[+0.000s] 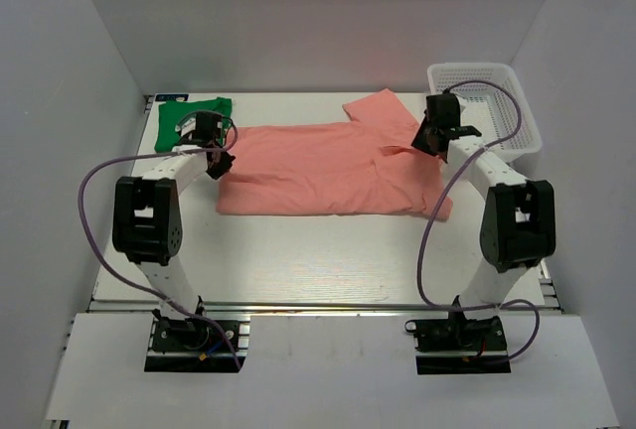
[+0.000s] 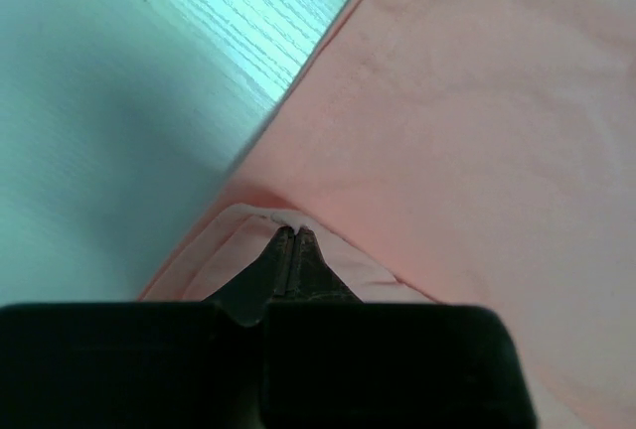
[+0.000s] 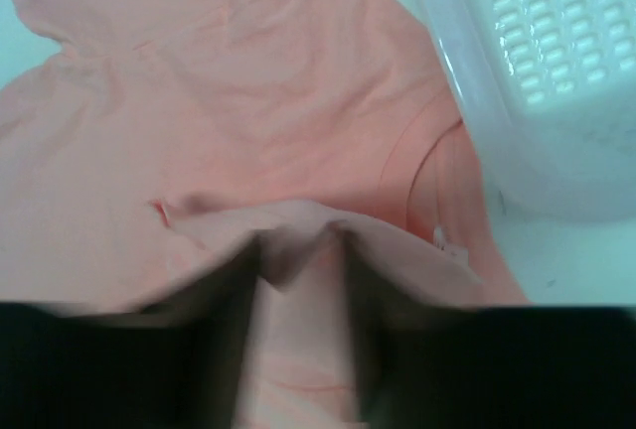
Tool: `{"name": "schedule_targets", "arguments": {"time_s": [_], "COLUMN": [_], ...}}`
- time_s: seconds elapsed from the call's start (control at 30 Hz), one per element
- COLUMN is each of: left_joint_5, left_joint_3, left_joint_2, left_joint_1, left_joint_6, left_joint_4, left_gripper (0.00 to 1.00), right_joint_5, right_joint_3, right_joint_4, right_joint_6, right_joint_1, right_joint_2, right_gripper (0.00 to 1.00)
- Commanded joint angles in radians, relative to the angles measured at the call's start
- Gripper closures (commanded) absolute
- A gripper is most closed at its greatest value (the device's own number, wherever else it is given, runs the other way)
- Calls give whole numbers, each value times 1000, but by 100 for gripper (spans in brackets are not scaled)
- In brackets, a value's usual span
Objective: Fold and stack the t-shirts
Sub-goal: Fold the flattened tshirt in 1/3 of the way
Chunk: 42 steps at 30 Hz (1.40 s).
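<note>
Left claw [image 2: 290,234] pinched shut on salmon-pink shirt [image 1: 328,166] hem — my right claw [image 3: 296,250] parted, cloth fold draped across its tips.

Left arm [image 1: 187,158] half hides green shirt [image 1: 169,111] — pink shirt [image 1: 328,166] drapes blurred right hand [image 3: 296,250].

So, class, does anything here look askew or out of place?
The salmon-pink t-shirt lies unevenly: one sleeve juts toward the far edge, and its collar end crowds the white basket. Nothing spilled.

Lab test cell is indicated: white table [image 1: 298,260] is enclosed by plain white walls [image 1: 328,22]; two arms [image 1: 149,220] are bolted at its edge.
</note>
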Motion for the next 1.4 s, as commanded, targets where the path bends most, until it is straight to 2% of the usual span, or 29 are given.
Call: {"name": "schedule_targets", "arguments": {"time_s": [0.0, 0.03, 0.07, 0.1, 0.17, 0.23, 0.33, 0.4, 0.6, 0.8, 1.0, 1.13, 1.23, 1.27, 1.3, 1.37], "left_joint_5": [-25, -26, -39, -50, -50, -50, -41, -32, 163, 318, 277, 212, 203, 203, 203, 237], "left_joint_3": [103, 137, 206, 235, 277, 277, 217, 188, 55, -100, -158, -290, -407, -436, -480, -527], "left_joint_2": [40, 60, 95, 106, 115, 91, 25, -9, -85, -70, -18, -90, -153, -197, -220, -268], "left_joint_1": [7, 7, 7, 7, 7, 7, 7, -13, -22, -76, -114, -114, -104, -103, -103, -113], "left_joint_6": [-1, -1, -12, -12, -1, 8, 48, 76, 155, 174, 185, 185, 185, 185, 185, 185], "left_joint_4": [-13, -47, -119, -147, -184, -184, -162, -133, -54, 71, -17, -64, -103, -116, -138, -152], "left_gripper": [100, 94, 75, 65, 48, 42, 20, 1, 0, 0, 0, 0, 0, 0, 0, 0], "right_joint_5": [-29, -63, -93, -125, -167, -198, -242, -281, -302, -363, -405, -390, -394, -393, -399, -399], "right_joint_3": [118, 135, 170, 201, 220, 199, 116, 33, -197, -292, -349, -444, -580, -613, -704, -768], "right_joint_4": [61, 58, 46, 30, 27, 30, 64, 76, 95, 96, 101, 52, 20, 12, -6, -16], "right_joint_6": [-78, -91, -97, -103, -109, -108, -108, -103, -52, -14, 50, 96, 148, 185, 198, 228], "right_joint_1": [-22, -20, -20, -17, -19, -16, -11, -11, -14, -22, -43, -59, -57, -56, -57, -54], "right_joint_2": [63, 103, 114, 133, 131, 100, 20, -38, -142, -84, 0, -26, -127, -238, -273, -369], "right_gripper": [41, 33, 28, 21, 17, 17, 16, 10, 10, 10, 10, 10, 10, 10, 10, 10]}}
